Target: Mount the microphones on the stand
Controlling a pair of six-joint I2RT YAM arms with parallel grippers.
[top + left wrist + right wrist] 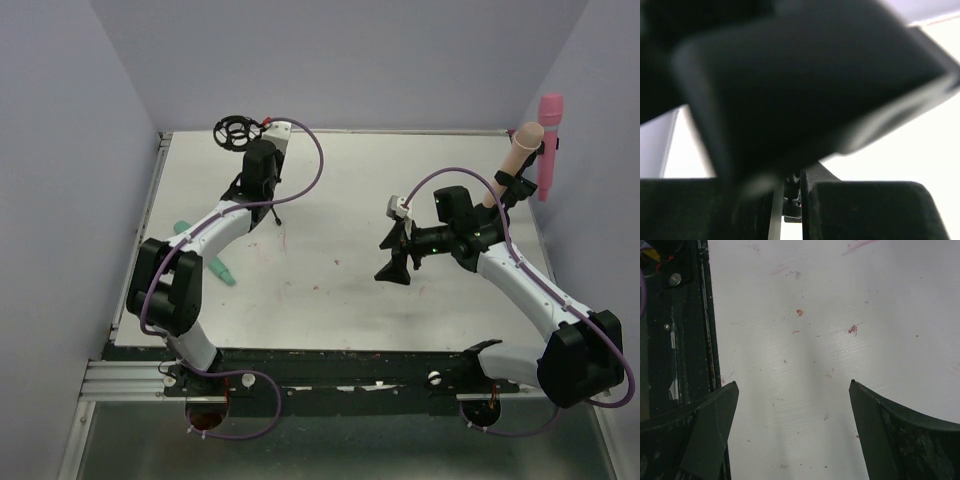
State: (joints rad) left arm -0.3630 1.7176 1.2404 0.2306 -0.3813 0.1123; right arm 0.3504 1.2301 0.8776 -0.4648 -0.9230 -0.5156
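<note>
A black stand (240,131) with a ring mount on top stands at the far left. My left gripper (258,185) is shut on its stem; the left wrist view shows the stem's knurled knob (792,207) between my dark fingers (865,210). The teal microphone (218,265) lies on the table at the left, partly hidden under my left arm. The pink microphone (550,140) and the peach-beige microphone (520,152) stand up at the far right, the beige one in a black clip. My right gripper (392,255) (792,390) is open and empty above bare table.
The black front rail of the table (685,340) runs along the left of the right wrist view. Grey walls (60,200) close in the left, back and right sides. Purple cables (315,160) loop off both arms.
</note>
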